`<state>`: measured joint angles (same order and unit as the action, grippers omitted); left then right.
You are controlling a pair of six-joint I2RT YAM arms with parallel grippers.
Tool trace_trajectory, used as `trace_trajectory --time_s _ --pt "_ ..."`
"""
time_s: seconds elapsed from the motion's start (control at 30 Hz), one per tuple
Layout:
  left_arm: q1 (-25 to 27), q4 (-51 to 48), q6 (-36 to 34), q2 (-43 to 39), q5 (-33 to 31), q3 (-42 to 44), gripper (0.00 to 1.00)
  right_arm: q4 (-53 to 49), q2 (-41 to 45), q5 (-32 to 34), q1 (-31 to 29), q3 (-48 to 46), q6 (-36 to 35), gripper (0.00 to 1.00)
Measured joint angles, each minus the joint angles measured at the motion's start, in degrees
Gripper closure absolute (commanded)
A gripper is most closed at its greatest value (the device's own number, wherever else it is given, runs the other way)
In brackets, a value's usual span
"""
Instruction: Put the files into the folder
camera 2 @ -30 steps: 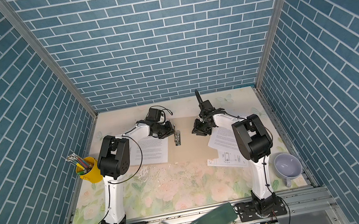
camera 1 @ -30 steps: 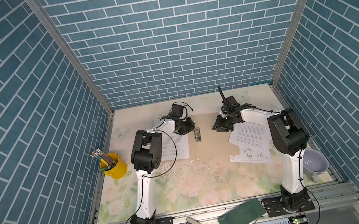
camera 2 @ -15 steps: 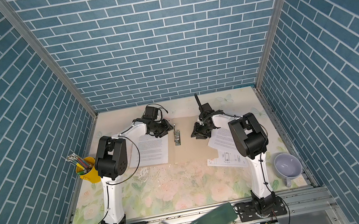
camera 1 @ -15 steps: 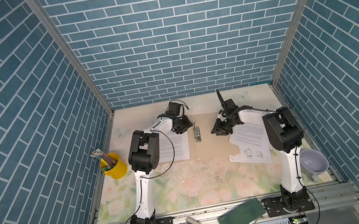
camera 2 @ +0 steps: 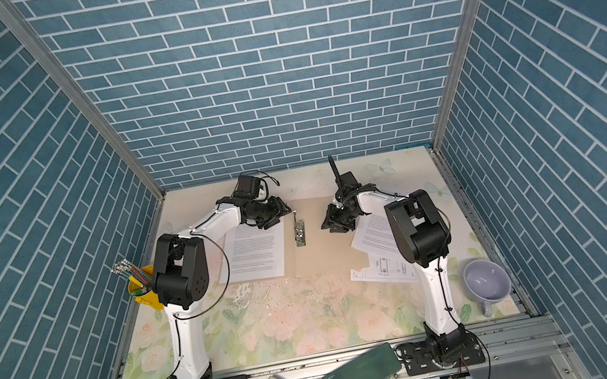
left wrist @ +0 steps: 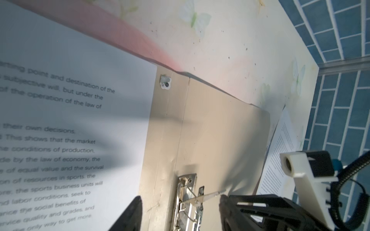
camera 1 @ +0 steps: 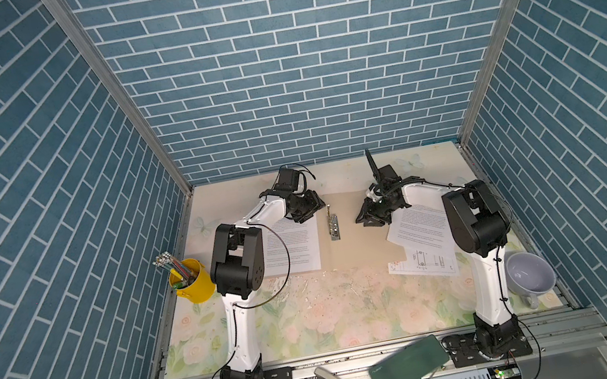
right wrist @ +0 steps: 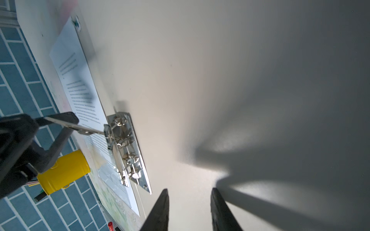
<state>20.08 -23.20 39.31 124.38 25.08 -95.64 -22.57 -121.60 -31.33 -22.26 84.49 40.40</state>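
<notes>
Two white printed paper sheets (camera 1: pixel 422 226) are lying right of centre, partly off the opened tan cardboard folder (camera 1: pixel 354 245). You're holding left gripper (left wrist: pixel 180 202) and right gripper (right wrist: pixel 189 192) spread, empty, by its raised metal clip (camera 1: pixel 333 227). Looks like sheet-pinching is coming next.

In both top views, the 2 eyes of 1 head look steeply down from high above the 6 o'clock edge of the table (camera 1: pixel 337 319) toward 12 o'clock, far enough to hold it whole. Each wrist camera looks low and near across the open folder (left wrist: pixel 220 130), the left from about 10 o'clock of its metal clip (left wrist: pixel 186 200), the right from about 3 o'clock. All 4 views share that clip.
</notes>
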Motion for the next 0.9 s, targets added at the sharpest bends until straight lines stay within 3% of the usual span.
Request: trace_trajectory --time_s 0.3,0.57,0.7,0.9 --pt "-0.46 -1.79 -7.04 -2.86 1.18 1.27 0.00 2.45 0.98 5.64 0.04 -0.15 4.68 0.52" --pt "-0.33 -2.84 -11.23 -4.31 2.05 1.33 0.00 3.93 11.98 13.79 0.11 -7.02 7.52 0.28" --pt "0.26 -4.24 -13.05 -5.46 1.88 1.33 0.00 4.02 16.83 18.27 0.22 -10.64 8.20 0.05" --pt "3.13 -5.16 -13.60 -8.13 -0.39 1.33 0.00 3.87 22.36 22.14 1.64 -15.87 8.24 0.02"
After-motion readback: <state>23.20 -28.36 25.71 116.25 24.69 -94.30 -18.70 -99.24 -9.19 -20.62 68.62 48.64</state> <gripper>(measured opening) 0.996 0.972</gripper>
